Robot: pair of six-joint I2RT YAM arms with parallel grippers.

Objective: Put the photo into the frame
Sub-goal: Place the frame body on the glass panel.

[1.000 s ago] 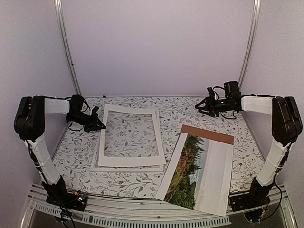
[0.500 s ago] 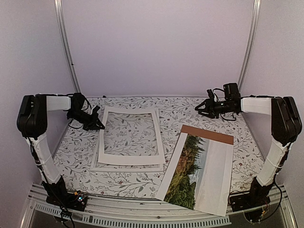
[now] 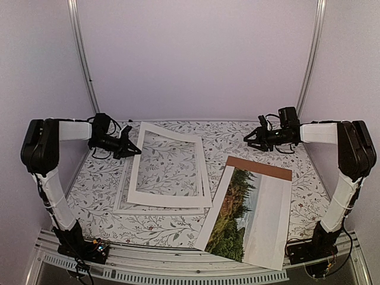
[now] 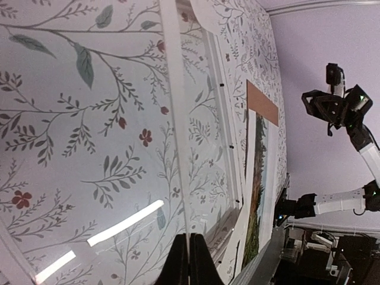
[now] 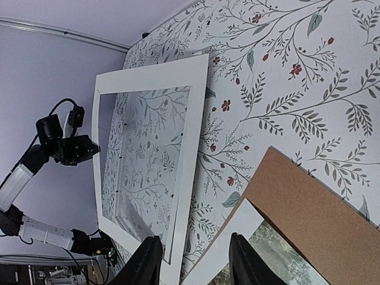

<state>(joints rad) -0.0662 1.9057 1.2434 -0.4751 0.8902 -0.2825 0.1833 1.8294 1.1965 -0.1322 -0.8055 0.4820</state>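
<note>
Pincer on your left arm [image 3: 133, 151] [image 4: 189, 264] is closed tight on the left edge of the white mat [image 3: 172, 199] [image 5: 196, 119]. You can see its two fingers pressed together in the left wrist view, with a thin white edge running away from the tips. The mat stretches off to the right of that pincer. The side you hold is raised and the opposite side is lower.

Under the mat, and also to the right of the left pincer, the frame [image 3: 142, 210] lies flat on the table [image 3: 228, 135]. Its narrow white border shows past the mat on the side nearest the arm bases.

Further right again, well apart from your left pincer, the photo [image 3: 234, 217] [image 5: 270, 258] lies flat outside the frame. Its left edge is just beside the mat's near right corner. It rests on the brown backing board [image 3: 261, 167] [image 5: 309, 202], which shows as a strip beyond the photo's far end.

Your right pincer [image 3: 252, 138] [image 5: 193, 261] hangs above the table on the far side of the backing board. The photo is on the near side of this pincer, toward the bases, and not touching it. Its jaws stand partly apart with nothing between them.
</note>
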